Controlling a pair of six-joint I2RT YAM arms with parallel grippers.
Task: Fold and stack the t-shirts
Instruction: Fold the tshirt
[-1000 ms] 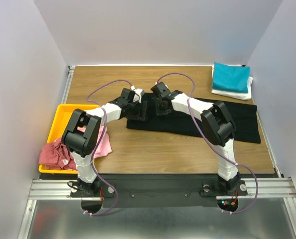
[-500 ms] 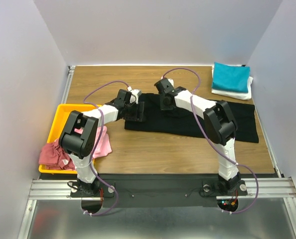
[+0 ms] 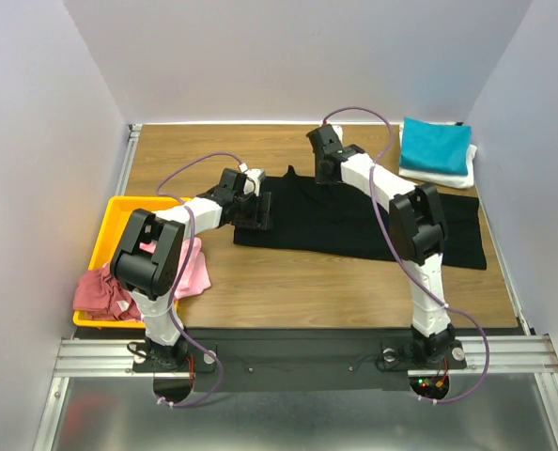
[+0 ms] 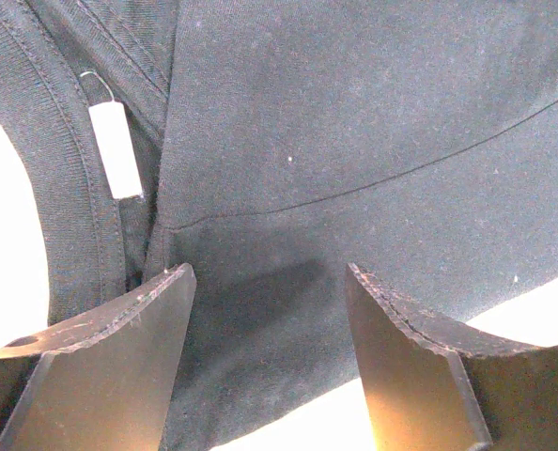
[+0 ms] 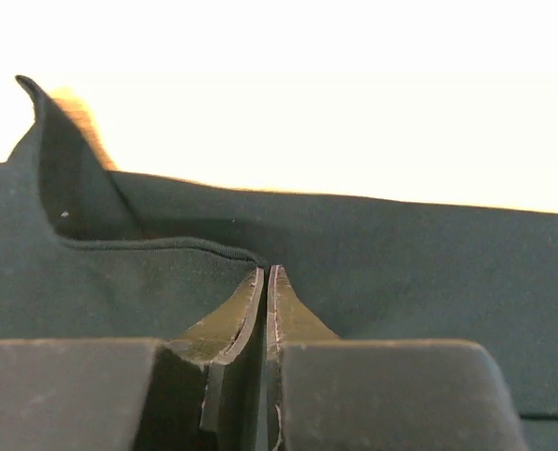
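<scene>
Hem of black t-shirt, hidden between right fingers

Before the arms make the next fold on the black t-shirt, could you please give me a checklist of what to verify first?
1. Hold of the right gripper on the edge of the black t-shirt: ok, shut on the hem.
2. Hold of the left gripper on the cloth: not ok, it is open over the cloth, nothing pinched.
3. Black t-shirt clear of the teal t-shirt stacked on the white t-shirt: cannot tell, the edges come very close.
4. The pink t-shirt and dusty red t-shirt apart from the black one: ok, they lie at the yellow tray.
</scene>
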